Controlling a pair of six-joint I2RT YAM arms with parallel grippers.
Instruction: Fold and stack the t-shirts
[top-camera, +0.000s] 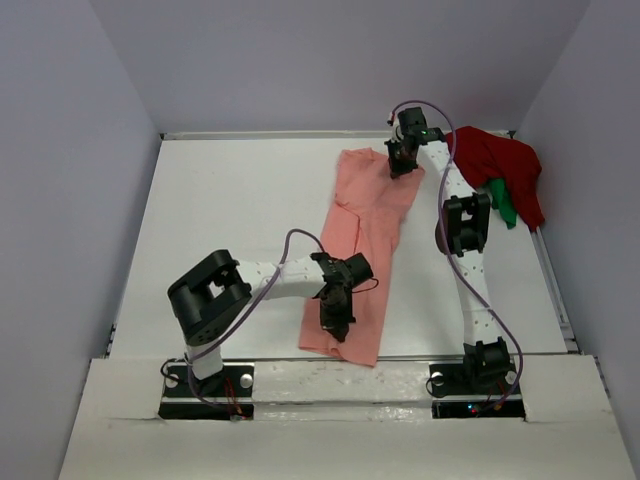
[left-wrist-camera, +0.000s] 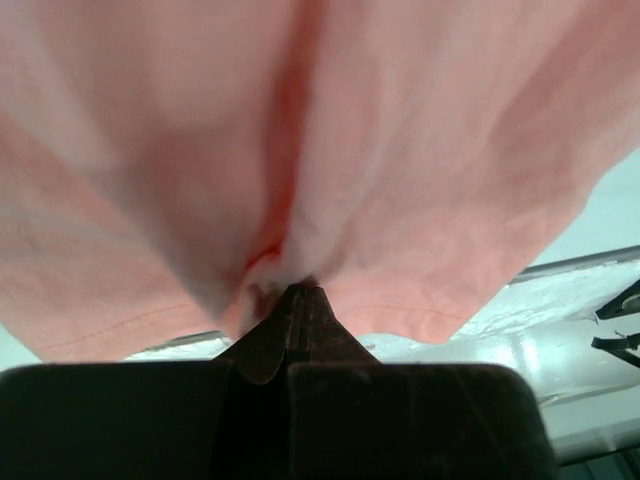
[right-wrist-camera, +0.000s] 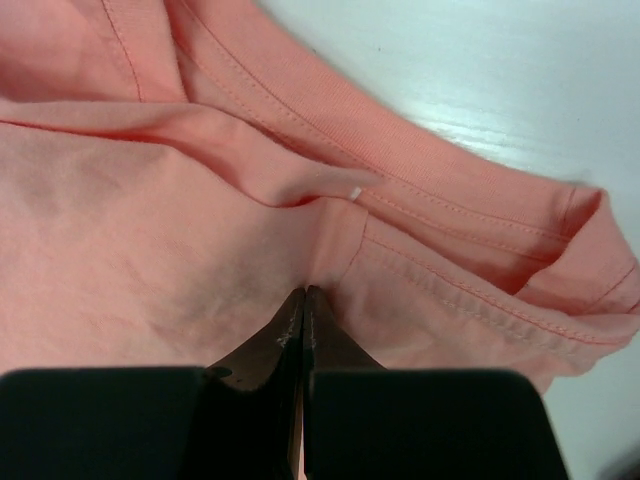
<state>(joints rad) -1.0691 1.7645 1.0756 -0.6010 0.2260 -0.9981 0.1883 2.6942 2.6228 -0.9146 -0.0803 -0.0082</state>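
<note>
Pink shirt (top-camera: 365, 250): lies long and narrow on the white table (top-camera: 230, 220), running from the far middle toward the near edge, sides folded in and creased.

Left gripper (top-camera: 335, 325): at the pink shirt's near end, just above the hem. Jaws together, nipping a bunch of the cloth. In the wrist view folds gather into the tips, and the shirt fills nearly the whole picture, blurred. How much cloth sits between the jaws is hidden.

Right gripper (top-camera: 400, 165): at the pink shirt's far end. Jaws together on a pinch of cloth just below the collar (right-wrist-camera: 420, 165). Ribbed band and double stitching are sharp in the wrist view. One corner of the shirt is doubled over at the right of that view, and the rest runs off the picture.

Red shirt (top-camera: 505, 165): crumpled heap to the right of the pink shirt's far end, apart from it, partly behind the right arm. Its shape is hard to read.

Green shirt (top-camera: 503, 205): only a small strip shows at the near edge of the red heap. The rest is covered.
</note>
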